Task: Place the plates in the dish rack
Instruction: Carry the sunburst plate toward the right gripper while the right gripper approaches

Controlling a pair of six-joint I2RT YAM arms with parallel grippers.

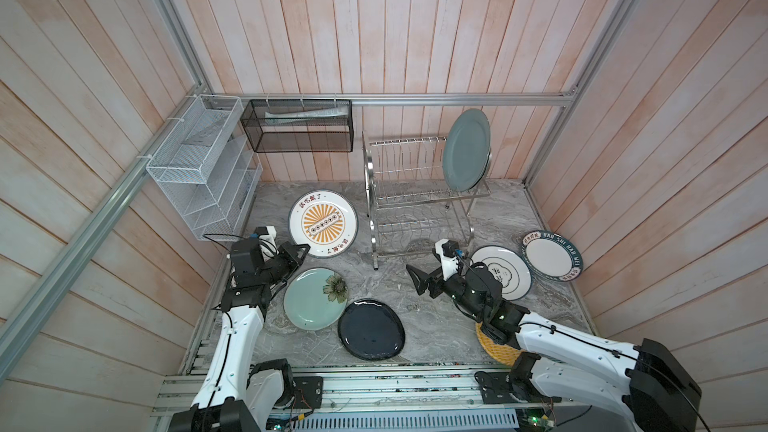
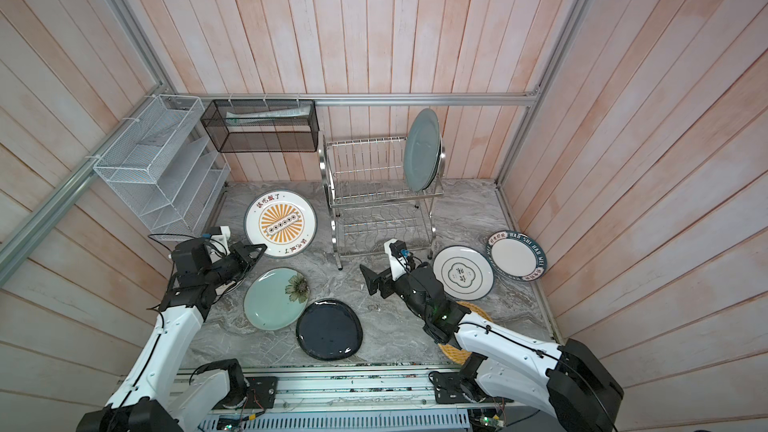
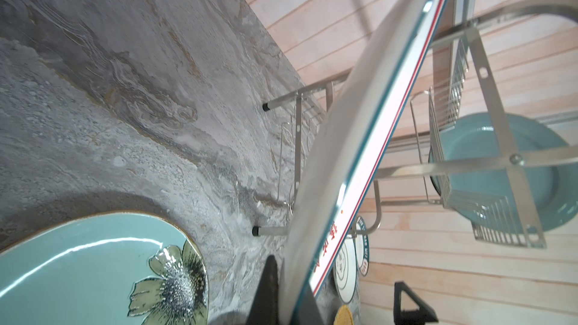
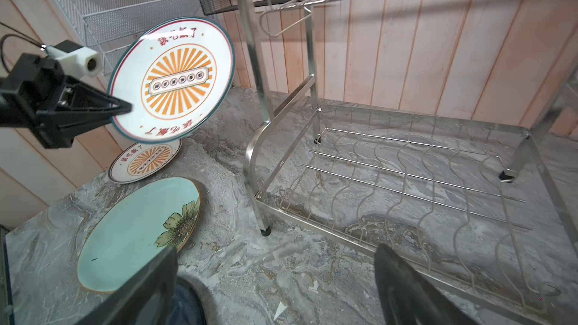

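Clamped in the left gripper [image 1: 306,248]: the rim of a glossy sunburst plate [image 1: 323,224], raised and tilted near the wire rack's [image 1: 415,184] left arch. Spread wide over bare marble [image 1: 386,297] before the rack: the right gripper [image 1: 415,280]. Upright at the top tier's right end, slots free alongside: a grey-blue plate [image 1: 465,149].

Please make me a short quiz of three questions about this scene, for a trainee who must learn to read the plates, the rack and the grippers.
1. True or false: the left gripper is shut on the rim of the sunburst plate.
2. Which plate stands in the dish rack? A) navy plate B) grey-blue plate C) flowered plate
3. Fill in: the right gripper is ____ and holds nothing.
Key: 1 true; 2 B; 3 open.
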